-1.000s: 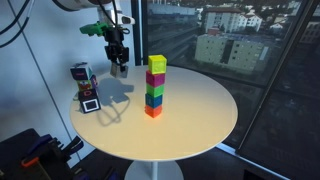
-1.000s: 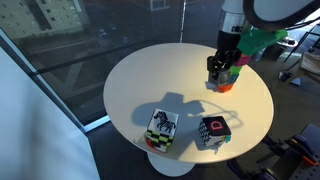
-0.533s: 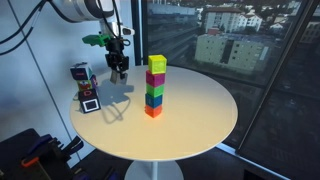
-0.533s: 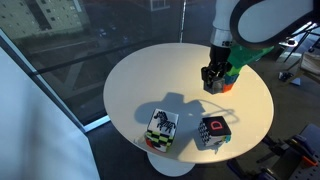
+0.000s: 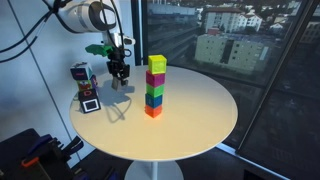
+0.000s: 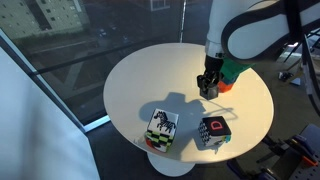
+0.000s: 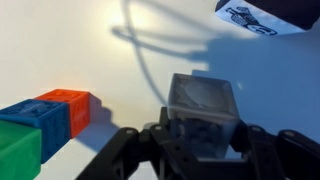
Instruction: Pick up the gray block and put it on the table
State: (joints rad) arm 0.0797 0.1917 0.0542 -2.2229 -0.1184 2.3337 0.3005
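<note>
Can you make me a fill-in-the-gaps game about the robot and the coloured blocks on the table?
1. The block in the gripper is coloured ___.
2. The top cube of the stack is ___.
3. The bottom cube of the stack is ___.
4. The shape of the table top is ___.
Missing words: gray, yellow, orange, round.

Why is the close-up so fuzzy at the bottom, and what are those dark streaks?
Wrist view: the tool, holding the gray block, is too near the lens, so it blurs; the streaks are shadows on the table, seen in an exterior view too.
</note>
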